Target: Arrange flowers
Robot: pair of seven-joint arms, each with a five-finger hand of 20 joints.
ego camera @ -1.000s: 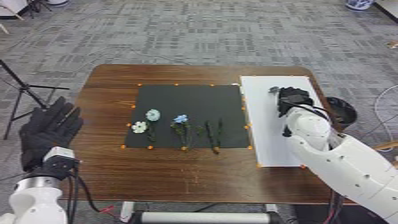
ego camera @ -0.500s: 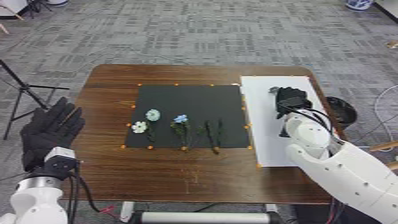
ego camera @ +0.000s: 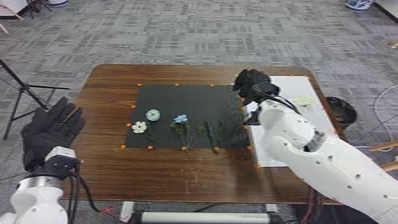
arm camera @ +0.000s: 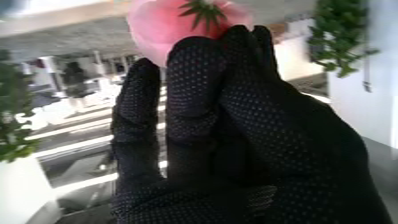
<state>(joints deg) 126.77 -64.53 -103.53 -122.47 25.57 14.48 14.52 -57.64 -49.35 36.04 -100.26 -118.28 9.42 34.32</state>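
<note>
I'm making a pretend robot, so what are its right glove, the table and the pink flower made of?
The right hand's glove looks like matte, stretchy cloth, with tiny dots all over. The table seems smooth wood, or wood-look: brown with faint streaks. The pink flower might be thin cloth or real petals; its soft, pale look fits both.

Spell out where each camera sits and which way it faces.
Head view: on the robot's head, facing forward and down at the table; both arms, the left hand and the right hand show.
Right wrist view: on the right arm's wrist, facing out along the right hand, with a pink flower ahead.
Shared: the right hand.
</note>
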